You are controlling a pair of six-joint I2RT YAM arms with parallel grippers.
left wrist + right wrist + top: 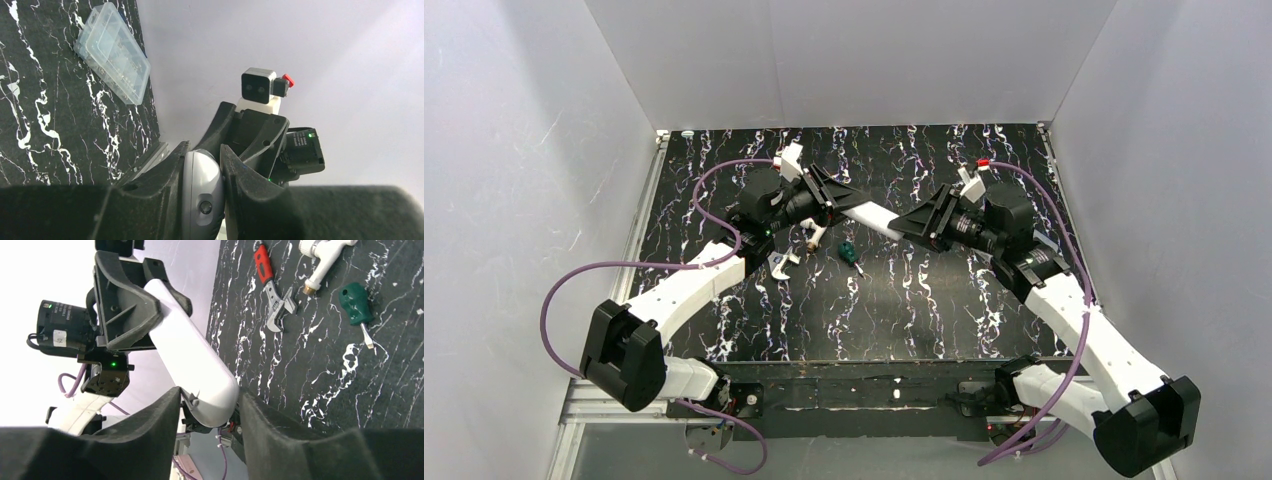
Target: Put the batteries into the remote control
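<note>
White rectangular plastic remote control hangs above the black marbled table, its long axis running straight from one arm to the other. Your left gripper pinches one end tight. Your right gripper straddles the other end; whether those jaws bite, you cannot tell. No batteries in view.

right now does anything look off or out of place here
Nothing looks spilled or broken. The remote control hangs tilted above the table, spanning from the left gripper to the right gripper. One odd thing for this job is that no batteries show in any view.
</note>
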